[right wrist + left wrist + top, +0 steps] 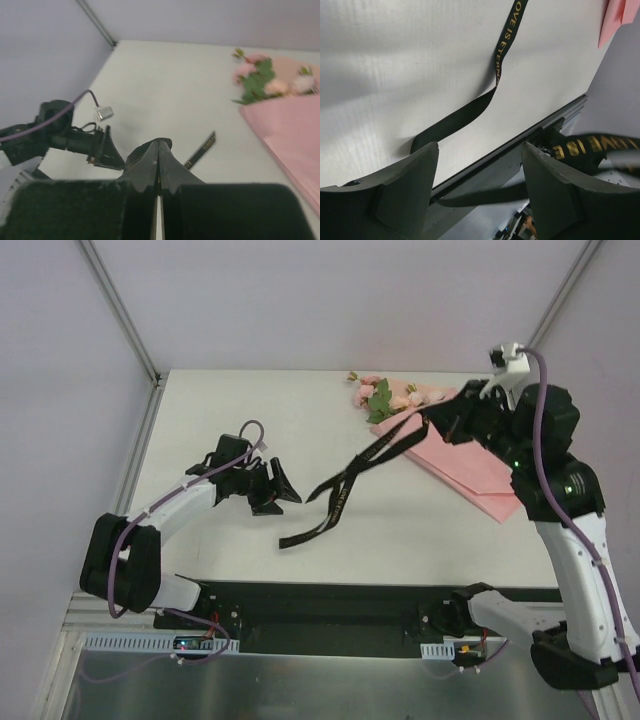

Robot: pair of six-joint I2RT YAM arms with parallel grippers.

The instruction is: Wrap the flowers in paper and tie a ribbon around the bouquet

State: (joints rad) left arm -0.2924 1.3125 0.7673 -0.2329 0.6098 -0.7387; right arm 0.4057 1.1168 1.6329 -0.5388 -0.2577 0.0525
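While the ribbon (462, 114) hangs slack, handling notes come first: it is thin, limp and light, with no stiffness of its own. It should fold, twist and slide easily, and its weave looks smooth enough to slip through a loose pinch.

Right gripper (159, 145): fingers pressed fully together. From above, two strands of the ribbon run up to these fingertips, so I judge it is pinched there (the contact itself is hidden in the wrist view). A short length shows just beyond the tips.

Left gripper (479, 150): fingers spread wide, gripping nothing. One strand lies flat on the table ahead of and between them, its loose end curling up near the left finger. Another blurred length drapes past the outer side of the right finger, close to the lens.

Bouquet (455, 465): lies on the table beside and below the right fingers, well apart from the left ones. The paper (475, 475) is already a cone, with the flowers (385, 397) poking out of its wide end.

Where to grip: pinch the ribbon flat across its width, a little back from the free end, so enough tail is left for knotting. Paper is thin and creases readily, and the blossoms crush. Loop the ribbon at the cone's narrow waist, below the leaves.
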